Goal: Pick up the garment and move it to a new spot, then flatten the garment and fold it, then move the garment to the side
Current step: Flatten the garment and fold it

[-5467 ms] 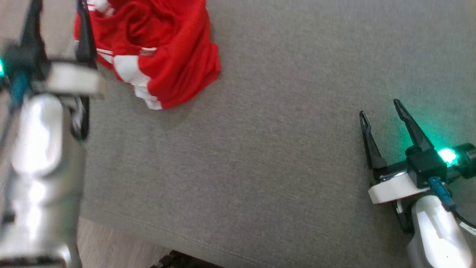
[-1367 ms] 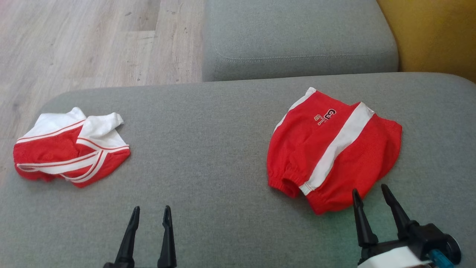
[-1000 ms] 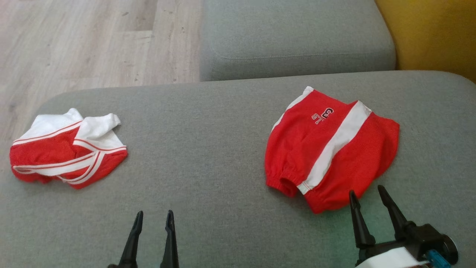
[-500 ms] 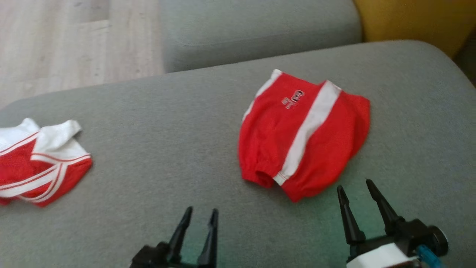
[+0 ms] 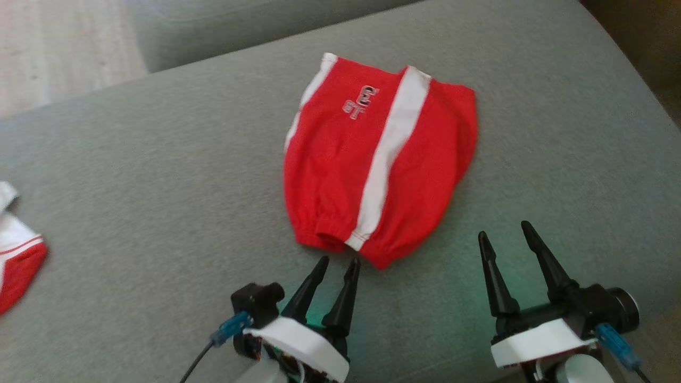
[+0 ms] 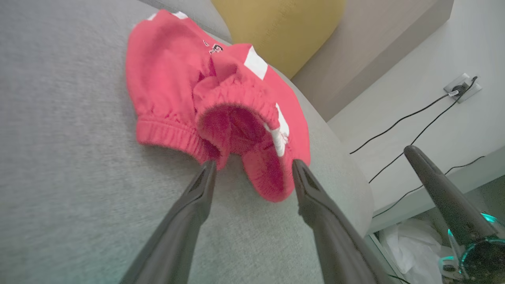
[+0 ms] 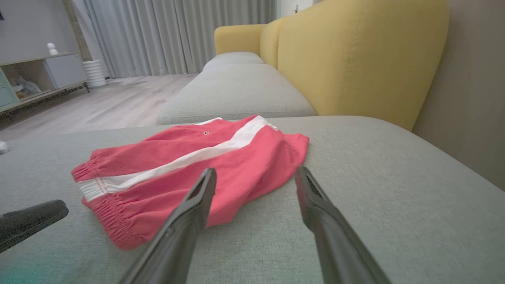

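Shorts (image 5: 372, 159), red with white stripes, lying on the grey sofa seat (image 5: 159, 186), gathered elastic edge toward the robot and gaping slightly in the left wrist view. The left gripper (image 5: 340, 261) hovers at that edge, jaws spread wide and empty; whether a fingertip touches cloth cannot be told. The right gripper (image 5: 503, 230), equally wide and empty, stands near the shorts' right corner, apart from them. A second red-and-white garment (image 5: 16, 255) lies well apart at the left. Judged from this layout, no step on the shorts is done: grasping, moving, flattening, folding and setting aside are all left.
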`<state>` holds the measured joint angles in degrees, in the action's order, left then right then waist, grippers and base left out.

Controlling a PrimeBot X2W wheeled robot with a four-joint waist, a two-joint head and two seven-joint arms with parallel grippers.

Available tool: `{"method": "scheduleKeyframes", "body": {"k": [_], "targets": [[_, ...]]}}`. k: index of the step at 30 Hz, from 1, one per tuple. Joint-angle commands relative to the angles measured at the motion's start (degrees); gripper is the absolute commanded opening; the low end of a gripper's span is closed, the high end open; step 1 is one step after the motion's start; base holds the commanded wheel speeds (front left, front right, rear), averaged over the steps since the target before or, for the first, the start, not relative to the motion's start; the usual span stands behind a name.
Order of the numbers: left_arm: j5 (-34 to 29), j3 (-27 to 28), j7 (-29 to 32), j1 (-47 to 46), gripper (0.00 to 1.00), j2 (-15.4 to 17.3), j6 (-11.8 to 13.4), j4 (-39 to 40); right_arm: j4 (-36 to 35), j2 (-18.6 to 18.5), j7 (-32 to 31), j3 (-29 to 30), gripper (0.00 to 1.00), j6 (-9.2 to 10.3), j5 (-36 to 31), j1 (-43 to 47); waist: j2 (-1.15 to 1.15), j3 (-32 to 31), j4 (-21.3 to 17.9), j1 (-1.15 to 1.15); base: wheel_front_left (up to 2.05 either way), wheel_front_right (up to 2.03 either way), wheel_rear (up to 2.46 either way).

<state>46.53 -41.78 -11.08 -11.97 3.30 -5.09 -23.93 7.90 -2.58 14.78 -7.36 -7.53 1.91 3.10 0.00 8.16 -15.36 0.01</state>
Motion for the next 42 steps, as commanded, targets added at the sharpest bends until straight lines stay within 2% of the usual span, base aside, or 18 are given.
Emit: {"method": "scheduleKeyframes", "body": {"k": [1,11,14,22,27,32,33,34,35,42], "targets": [[0.24,0.53,-0.13,-2.77,1.0,-0.42,-0.06,0.64,-1.86,-0.3,0.22,-1.53,1.0,0.04,0.26,-2.08,0.0,1.44,-2.12,-0.01,0.0,0.0,0.0],[1.97,-1.18,-1.92,-7.21,0.98,-0.42,0.27,-2.79,-1.57,-0.3,0.22,-1.78,1.0,0.04,1.04,-2.28,0.0,2.19,-4.7,-0.01,0.0,0.0,0.0],[2.11,-1.07,-2.54,-7.82,0.0,-0.42,0.14,-3.09,-1.66,-0.3,0.22,-1.8,1.0,0.04,1.13,-2.21,0.0,2.28,-4.76,-0.01,0.0,0.0,0.0],[1.59,-0.84,-3.37,-8.85,0.0,-0.28,-0.36,-2.83,-1.89,-0.3,0.22,-1.57,1.0,0.04,0.77,-2.0,0.0,2.6,-1.79,-0.01,0.0,0.0,0.0],[1.64,-0.65,-3.09,-8.18,0.0,2.16,-0.62,-1.5,-2.1,-0.3,0.22,-1.49,1.0,0.04,0.09,-2.05,0.0,2.32,1.91,-0.01,0.0,0.0,0.0],[0.91,-0.23,-1.54,-7.03,0.0,7.28,0.16,1.9,-2.33,-0.3,0.22,-1.09,1.0,0.04,-0.46,-2.01,0.0,1.63,6.39,-0.01,0.0,0.0,0.0],[0.91,-0.23,-1.54,-7.03,0.0,7.28,0.16,1.9,-2.33,-0.3,0.22,-1.09,1.0,0.04,-0.46,-2.01,0.0,1.63,6.39,-0.01,0.0,0.0,0.0],[0.65,-0.05,-1.2,-6.75,0.0,8.6,0.46,2.8,-2.33,-0.3,0.22,-1.06,1.0,0.04,-0.52,-1.99,0.0,1.44,7.16,-0.01,0.0,0.0,0.0],[0.34,0.45,-0.39,-6.06,0.0,11.31,1.13,4.66,-2.3,-0.3,0.22,-1.09,1.0,0.04,-0.66,-1.93,0.0,1.05,8.64,-0.01,0.0,0.0,0.0],[-3.08,2.89,1.71,-5.17,0.0,21.81,5.31,10.09,-2.18,-0.3,0.22,-0.91,1.0,0.04,-1.31,-2.17,0.0,0.74,12.93,-0.01,0.0,0.0,0.0]]}}
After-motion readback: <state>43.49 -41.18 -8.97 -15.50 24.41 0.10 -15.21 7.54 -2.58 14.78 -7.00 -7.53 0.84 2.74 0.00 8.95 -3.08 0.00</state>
